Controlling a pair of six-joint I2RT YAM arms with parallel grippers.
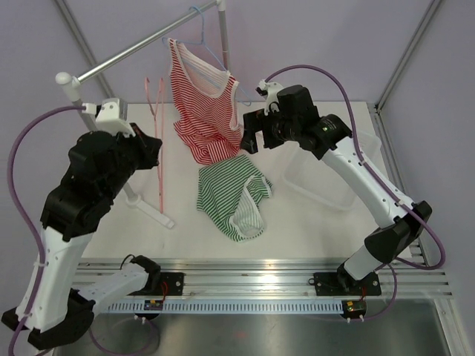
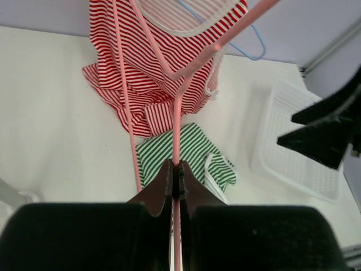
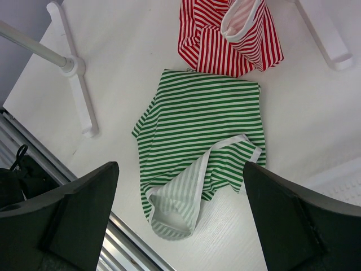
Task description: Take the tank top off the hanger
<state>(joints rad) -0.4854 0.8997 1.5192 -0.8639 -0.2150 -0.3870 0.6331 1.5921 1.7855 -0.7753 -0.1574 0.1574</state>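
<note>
Pink hanger (image 2: 177, 124) clenched in left jaws; right jaws released over green tank top (image 3: 208, 118); hanger swing risks snagging red tank top (image 1: 204, 111)

Pale lilac walls (image 1: 334, 37), white table (image 1: 312, 231), slanted aluminium frame posts (image 1: 408, 52) behind.

Your green tank top (image 1: 231, 199) lies crumpled on the surface (image 1: 312, 230), clear of the bare pink hanger (image 1: 159, 159) at your left pincer (image 1: 152, 147). Your right pincer (image 1: 251, 139) hangs over its far edge, beside the red top (image 1: 204, 111) on the rail (image 1: 141, 52).
</note>
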